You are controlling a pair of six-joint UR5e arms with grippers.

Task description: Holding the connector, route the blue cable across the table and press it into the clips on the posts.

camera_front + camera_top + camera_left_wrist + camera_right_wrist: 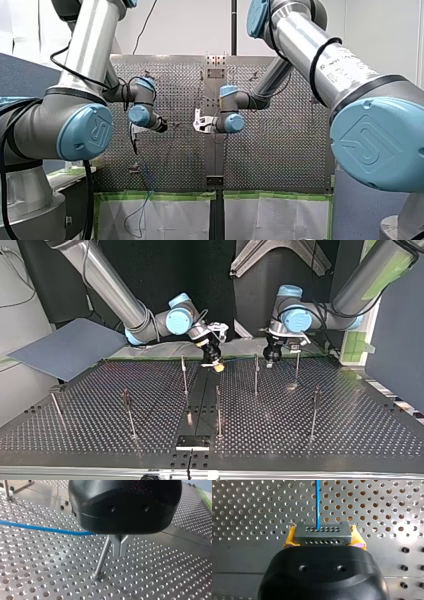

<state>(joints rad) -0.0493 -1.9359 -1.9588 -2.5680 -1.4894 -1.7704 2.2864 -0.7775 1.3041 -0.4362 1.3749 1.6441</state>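
Across the lower top view, edge to edge, perforated table (350, 430). Above it, my right arm (107, 285) in from eleven o'clock and my left arm (360, 285) in from one o'clock, both wrists near twelve o'clock over the table's far edge. Upright on the table, thin posts (256, 374), spread from nine o'clock round to three o'clock. Just at eleven o'clock of the view's centre, right gripper (216, 365), yellow pads (289, 538) clamped on the grey connector (323, 533). At three o'clock of the centre, left gripper (119, 553), metal fingers (115, 545) drawn together at the tips, one post just beside them. Last, blue cable (317, 502), out of the connector's face and straight ahead of the right gripper. In the left wrist view, stretched above the table toward the left gripper and lost under its black housing; no telling whether pinched there.
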